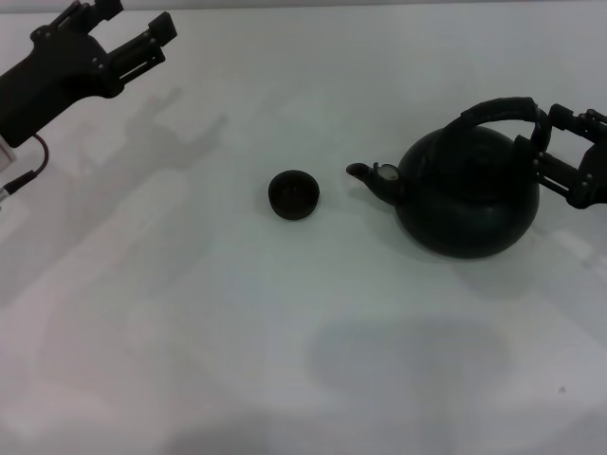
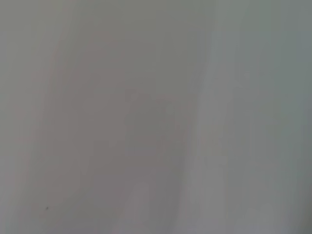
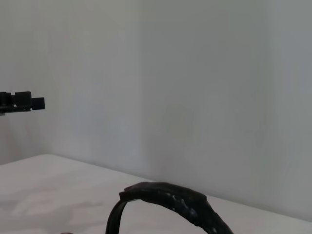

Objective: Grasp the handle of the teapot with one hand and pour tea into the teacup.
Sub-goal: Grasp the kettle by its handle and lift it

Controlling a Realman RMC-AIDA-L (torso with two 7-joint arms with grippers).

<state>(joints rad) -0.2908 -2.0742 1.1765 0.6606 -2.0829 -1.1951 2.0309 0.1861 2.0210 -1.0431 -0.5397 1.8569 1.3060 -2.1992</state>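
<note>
The large round matte-black teapot point(image 1: 467, 194) sits on the white bench point(image 1: 285, 341) at the right of the head view, its short curved spout point(image 1: 365, 175) pointing toward the frame's left. Over its top rises the thick black arched handle point(image 1: 498, 109), whose hoop runs roughly left to right in the frame, in line with the spout. The right wrist view shows the same wrapped-looking arch point(image 3: 170, 200) close below the camera.

The right gripper point(image 1: 550, 142) is at the handle's right end, at the right edge of the head view. Its jaws are spread, with one finger near the top of the arch and one lower beside the pot's shoulder; they appear to bracket the hoop's right end, not to clamp it. Whether they touch the handle cannot be told. My judgement is that the coming move turns on closing across the hoop at that end, since the handle lies just left of the jaws.

The small low dark teacup point(image 1: 294, 194) stands left of the spout, near it but apart, with bare bench between and nothing in the way.

The left gripper point(image 1: 128, 43) hangs in the upper left corner, jaws open, well apart from both pot and cup; it also shows far off in the right wrist view point(image 3: 22, 102).
</note>
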